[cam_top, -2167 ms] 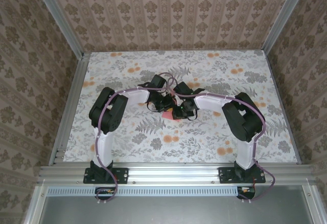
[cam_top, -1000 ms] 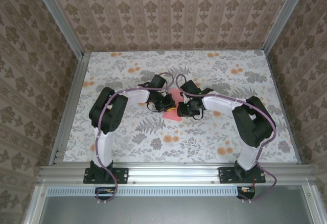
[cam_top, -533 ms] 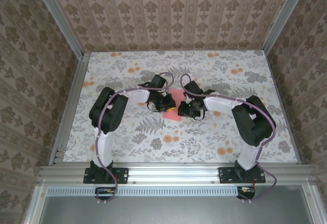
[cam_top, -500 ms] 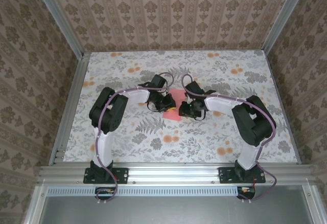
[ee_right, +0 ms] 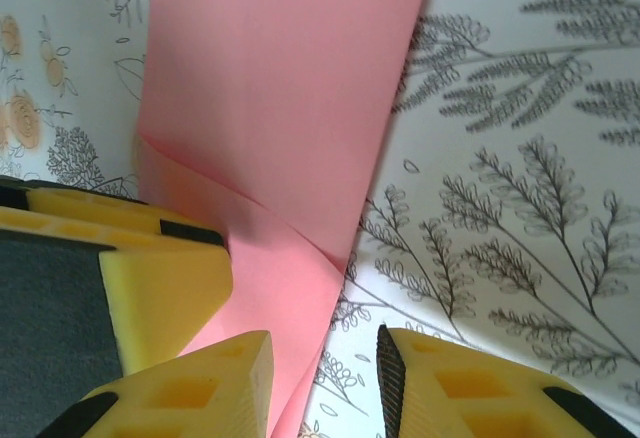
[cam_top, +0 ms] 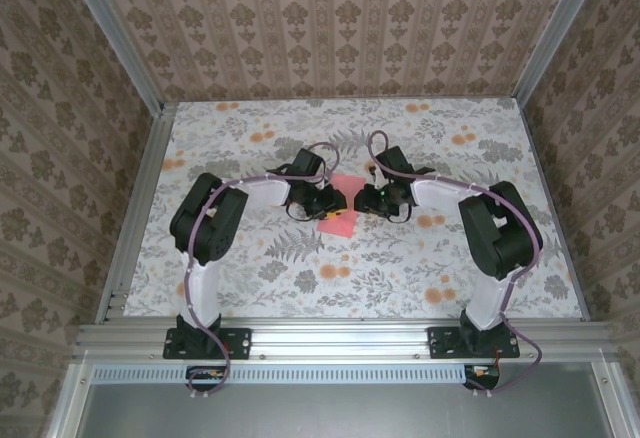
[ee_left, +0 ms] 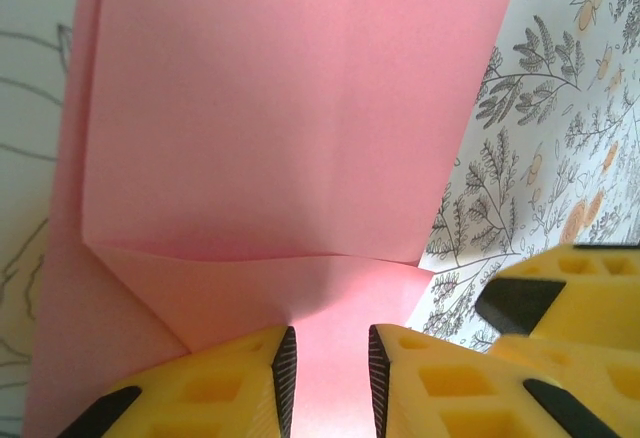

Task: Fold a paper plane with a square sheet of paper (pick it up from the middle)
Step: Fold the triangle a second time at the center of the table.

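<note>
The square sheet of paper [cam_top: 347, 185] lies on the flowered table [cam_top: 300, 278] between the two arms, pink and partly folded. In the left wrist view the paper [ee_left: 290, 108] shows a flap folded over, with a slanting crease at the lower left. My left gripper [cam_top: 333, 205] stands just over its left side, and the left gripper [ee_left: 327, 378] has its jaws a narrow gap apart, with flat paper showing between them. My right gripper [cam_top: 360, 201] is at the paper's right edge. The right gripper [ee_right: 325, 378] is open, and the edge of the paper [ee_right: 280, 108] runs between its fingers.
Aluminium rails [cam_top: 135, 208] and patterned walls fence the table on three sides. The two wrists nearly touch over the paper. The left gripper's yellow finger [ee_right: 160, 278] shows in the right wrist view, and the right one's finger [ee_left: 570, 298] in the left wrist view.
The right gripper has moved forward and to the right, to the paper's right edge, so more pink shows. Both pairs of jaws have widened. The left arm has barely moved.
</note>
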Action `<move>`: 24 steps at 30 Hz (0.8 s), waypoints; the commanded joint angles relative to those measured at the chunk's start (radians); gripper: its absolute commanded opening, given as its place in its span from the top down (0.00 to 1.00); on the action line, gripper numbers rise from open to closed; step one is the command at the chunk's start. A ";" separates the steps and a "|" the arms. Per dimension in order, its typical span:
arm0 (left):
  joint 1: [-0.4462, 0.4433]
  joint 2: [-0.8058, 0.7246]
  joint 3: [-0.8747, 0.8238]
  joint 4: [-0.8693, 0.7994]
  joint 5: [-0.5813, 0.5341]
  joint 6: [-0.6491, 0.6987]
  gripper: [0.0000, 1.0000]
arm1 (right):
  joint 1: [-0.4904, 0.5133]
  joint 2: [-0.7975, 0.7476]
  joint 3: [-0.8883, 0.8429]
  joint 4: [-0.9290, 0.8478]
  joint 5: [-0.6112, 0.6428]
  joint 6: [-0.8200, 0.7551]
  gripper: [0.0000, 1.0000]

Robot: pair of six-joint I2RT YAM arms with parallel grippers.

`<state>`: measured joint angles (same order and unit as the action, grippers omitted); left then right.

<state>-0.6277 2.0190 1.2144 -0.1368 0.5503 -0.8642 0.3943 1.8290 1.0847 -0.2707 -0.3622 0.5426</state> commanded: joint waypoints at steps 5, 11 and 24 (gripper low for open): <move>0.011 -0.056 -0.070 0.010 -0.008 -0.010 0.71 | -0.017 0.074 0.058 -0.018 -0.113 -0.138 0.64; 0.017 -0.088 -0.105 0.015 -0.009 0.002 0.73 | -0.015 0.086 0.063 -0.016 -0.165 -0.152 0.68; 0.020 -0.128 -0.122 0.047 0.005 0.008 0.73 | 0.005 0.109 0.075 -0.041 -0.177 -0.162 0.69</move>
<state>-0.6132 1.9472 1.1110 -0.0998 0.5499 -0.8680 0.3923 1.9259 1.1358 -0.2790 -0.5098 0.4011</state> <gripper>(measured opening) 0.269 0.308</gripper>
